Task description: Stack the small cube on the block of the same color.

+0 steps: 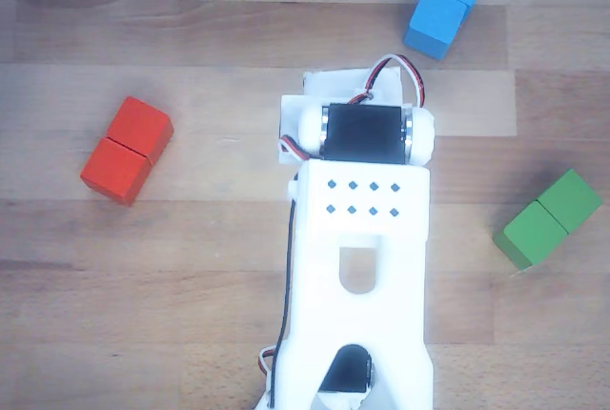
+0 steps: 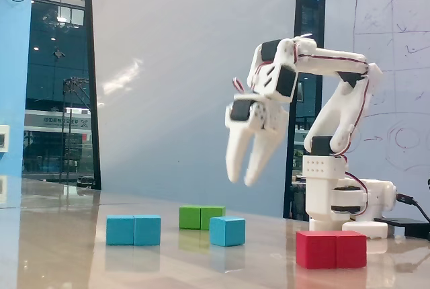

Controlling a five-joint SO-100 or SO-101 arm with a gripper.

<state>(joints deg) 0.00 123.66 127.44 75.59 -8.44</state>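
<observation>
Hanging above the small cube [image 2: 227,231], the gripper [image 2: 241,173] seems slightly parted, empty; green block [image 2: 201,217] just behind.

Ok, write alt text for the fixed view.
A white robot arm holds its gripper, jaws slightly apart and empty, in the air above a small blue cube. On the table sit a longer blue block, a green block and a red block.
</observation>
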